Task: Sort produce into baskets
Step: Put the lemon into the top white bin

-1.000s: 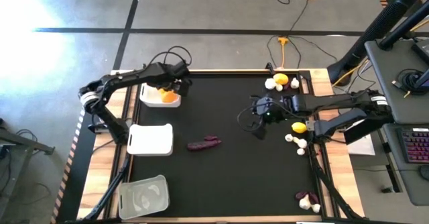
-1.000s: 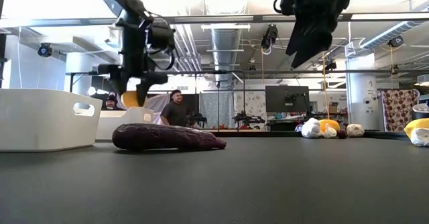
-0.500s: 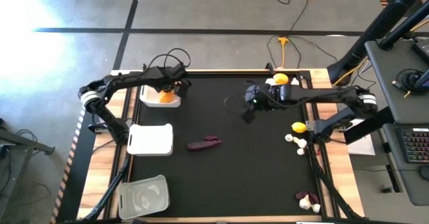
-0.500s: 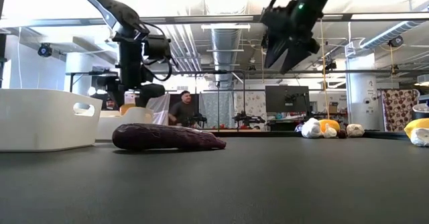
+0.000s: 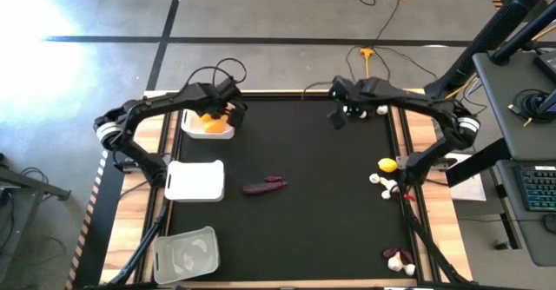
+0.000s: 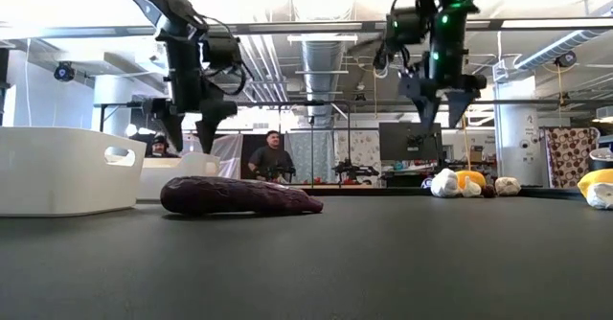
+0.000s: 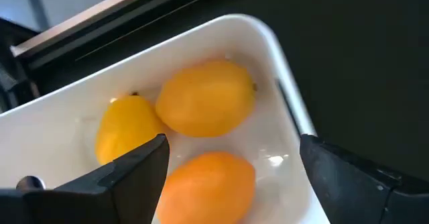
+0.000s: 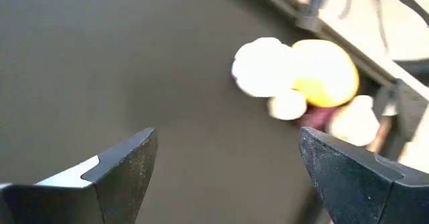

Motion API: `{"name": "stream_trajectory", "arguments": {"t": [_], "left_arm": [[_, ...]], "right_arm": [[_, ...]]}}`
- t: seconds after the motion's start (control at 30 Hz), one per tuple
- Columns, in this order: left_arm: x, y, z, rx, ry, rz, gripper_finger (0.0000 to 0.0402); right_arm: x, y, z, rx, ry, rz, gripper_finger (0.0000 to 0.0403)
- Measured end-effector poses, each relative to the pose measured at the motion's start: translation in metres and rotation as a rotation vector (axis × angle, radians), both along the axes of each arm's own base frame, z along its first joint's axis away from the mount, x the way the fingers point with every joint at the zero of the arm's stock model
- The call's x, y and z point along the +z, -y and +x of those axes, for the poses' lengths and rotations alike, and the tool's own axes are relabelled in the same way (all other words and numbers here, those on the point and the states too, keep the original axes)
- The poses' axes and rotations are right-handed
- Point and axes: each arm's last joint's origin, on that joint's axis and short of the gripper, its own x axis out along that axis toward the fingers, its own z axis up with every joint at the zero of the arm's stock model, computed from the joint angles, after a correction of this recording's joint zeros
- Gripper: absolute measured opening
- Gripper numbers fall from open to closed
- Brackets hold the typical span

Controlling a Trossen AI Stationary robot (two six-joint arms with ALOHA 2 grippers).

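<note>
Three smooth oval yellow-orange fruits (image 7: 204,106) lie bunched in the far white basket (image 5: 208,125), a glossy rounded-corner tray at upper left of the high view. Left hand (image 5: 219,112) hangs just above them, fingers spread, nothing between them.

One more opaque white basket (image 5: 195,180), matte and shallow, sits below it along the left edge. One translucent clear basket (image 5: 185,253), lower left, holds pale contents too faint to tell.

Two dark purple sweet potatoes (image 5: 263,186), long, tapered and dull-skinned, rest on the black worktop (image 5: 313,229) near centre frame.

Right hand (image 5: 340,116), at upper centre-right, fingers spread and empty, hangs over bare worktop near a cluster of lumpy white garlic bulbs (image 8: 267,66) with another yellow fruit (image 8: 325,73) and something purple touching.

One yellow fruit (image 5: 387,164) and several small white bulbs (image 5: 383,184) lie at right centre; further white and purple pieces (image 5: 398,258) at lower right.

Two people are in the room beyond, low view.
</note>
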Motion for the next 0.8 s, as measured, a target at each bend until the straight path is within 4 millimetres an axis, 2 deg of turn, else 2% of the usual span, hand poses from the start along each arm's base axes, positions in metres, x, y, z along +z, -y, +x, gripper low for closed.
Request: {"name": "stream_trajectory", "arguments": {"t": [0.23, 0.43, 0.57, 0.8], "left_arm": [[0.033, 0.014, -0.012, -0.028, 0.117, 0.058, 0.0315], [0.067, 0.039, -0.023, -0.112, 0.245, 0.118, 0.0315], [0.084, 0.058, -0.030, -0.157, 0.320, 0.153, 0.0315], [0.098, 0.078, -0.034, -0.183, 0.394, 0.196, 0.0315]], "right_arm": [[-0.011, 0.049, -0.012, 0.114, -0.233, 0.137, 0.0352], [-0.041, 0.086, -0.006, 0.224, -0.351, 0.252, 0.0352], [-0.058, 0.113, -0.010, 0.184, -0.447, 0.275, 0.0352], [-0.077, 0.138, -0.021, 0.165, -0.504, 0.336, 0.0352]]}}
